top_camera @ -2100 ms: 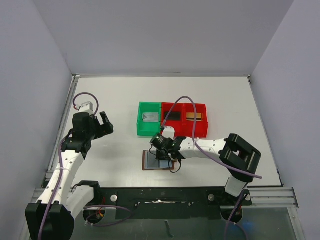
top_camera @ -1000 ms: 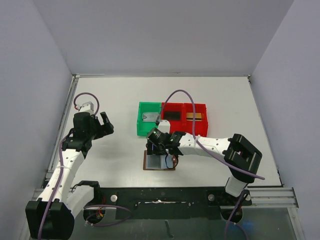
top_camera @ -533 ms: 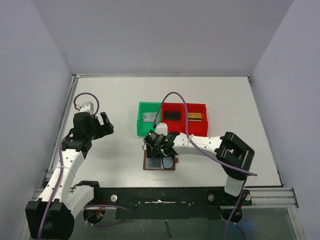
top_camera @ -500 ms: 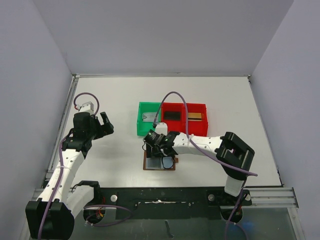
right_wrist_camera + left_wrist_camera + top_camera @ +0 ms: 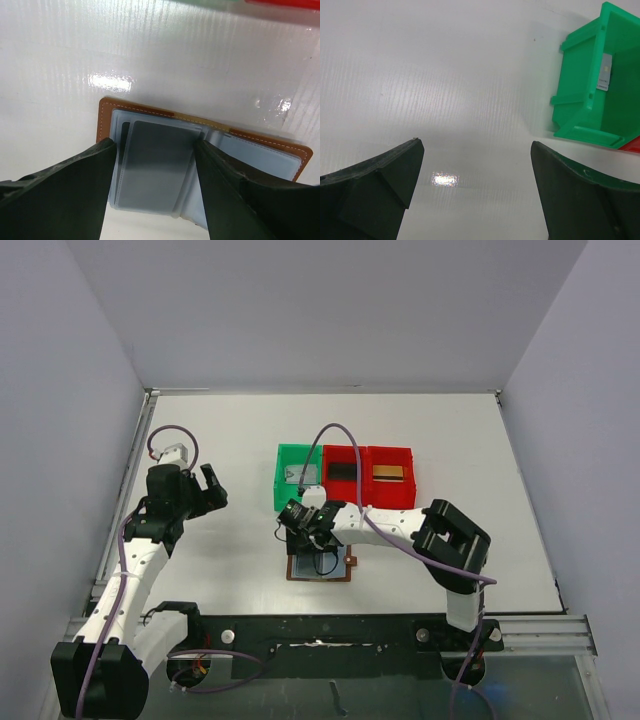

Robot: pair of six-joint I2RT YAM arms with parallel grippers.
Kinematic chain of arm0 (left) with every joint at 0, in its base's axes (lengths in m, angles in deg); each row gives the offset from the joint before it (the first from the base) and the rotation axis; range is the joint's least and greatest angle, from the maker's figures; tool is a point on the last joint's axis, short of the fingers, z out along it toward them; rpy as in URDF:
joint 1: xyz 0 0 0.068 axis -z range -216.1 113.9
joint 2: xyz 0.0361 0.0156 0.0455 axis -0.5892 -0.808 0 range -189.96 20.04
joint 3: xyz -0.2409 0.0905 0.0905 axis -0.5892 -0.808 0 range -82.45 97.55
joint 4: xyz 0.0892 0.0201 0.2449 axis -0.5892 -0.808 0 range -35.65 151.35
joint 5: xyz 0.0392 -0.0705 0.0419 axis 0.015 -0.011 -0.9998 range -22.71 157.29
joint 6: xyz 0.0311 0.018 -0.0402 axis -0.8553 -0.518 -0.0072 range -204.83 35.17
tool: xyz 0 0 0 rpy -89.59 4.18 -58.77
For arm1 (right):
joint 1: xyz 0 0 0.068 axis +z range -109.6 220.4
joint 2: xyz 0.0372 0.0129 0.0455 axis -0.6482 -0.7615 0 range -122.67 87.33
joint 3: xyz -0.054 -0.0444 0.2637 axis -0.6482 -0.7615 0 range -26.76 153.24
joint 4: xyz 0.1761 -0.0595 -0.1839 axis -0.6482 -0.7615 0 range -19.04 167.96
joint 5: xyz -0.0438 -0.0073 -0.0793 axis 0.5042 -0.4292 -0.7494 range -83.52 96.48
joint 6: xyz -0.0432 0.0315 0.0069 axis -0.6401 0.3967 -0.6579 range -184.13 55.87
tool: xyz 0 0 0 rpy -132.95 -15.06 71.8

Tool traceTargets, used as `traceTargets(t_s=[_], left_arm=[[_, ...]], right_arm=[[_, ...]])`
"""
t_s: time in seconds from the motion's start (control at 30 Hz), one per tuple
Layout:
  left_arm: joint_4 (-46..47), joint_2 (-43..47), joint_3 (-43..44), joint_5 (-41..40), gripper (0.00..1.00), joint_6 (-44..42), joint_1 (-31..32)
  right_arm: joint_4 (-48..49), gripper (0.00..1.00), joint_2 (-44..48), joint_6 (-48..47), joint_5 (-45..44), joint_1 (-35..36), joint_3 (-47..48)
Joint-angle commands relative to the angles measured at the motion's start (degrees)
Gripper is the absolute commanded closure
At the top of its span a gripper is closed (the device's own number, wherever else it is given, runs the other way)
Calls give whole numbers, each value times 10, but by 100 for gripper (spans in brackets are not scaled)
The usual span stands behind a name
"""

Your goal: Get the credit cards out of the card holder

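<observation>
The brown leather card holder (image 5: 336, 569) lies open near the table's front edge, its pale blue-grey sleeves facing up. In the right wrist view a dark card (image 5: 155, 167) sits inside the left sleeve of the card holder (image 5: 106, 120). My right gripper (image 5: 308, 538) (image 5: 156, 145) is open and hangs low over that sleeve, one finger at each side of the card. I cannot tell whether the fingers touch it. My left gripper (image 5: 205, 485) (image 5: 476, 145) is open and empty above bare table, far to the left.
Behind the holder stands a green bin (image 5: 283, 490) (image 5: 580, 85) with a silver-grey card (image 5: 300, 474) (image 5: 606, 72) in it. Beside it are two red bins (image 5: 390, 502), one holding a black card (image 5: 344, 471), the other a gold card (image 5: 388, 473). Grey walls enclose the table.
My right gripper has moved left across the holder, from its right half to over the left sleeve, and has opened. The left arm has not moved.
</observation>
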Motion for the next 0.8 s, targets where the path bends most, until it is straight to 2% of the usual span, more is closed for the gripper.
traceTargets(t_s=[0.0, 0.2, 0.33, 0.77], left_arm=[[15, 10, 21, -3, 11, -5, -5], [15, 6, 22, -1, 11, -5, -5], [15, 6, 21, 1, 11, -5, -5], [15, 7, 22, 0, 11, -5, -5]], right_arm=[[-5, 36, 12, 3, -3, 7, -3], [24, 31, 41, -12, 6, 6, -8], [9, 29, 55, 3, -5, 5, -3], [-6, 30, 43, 47, -11, 6, -22]])
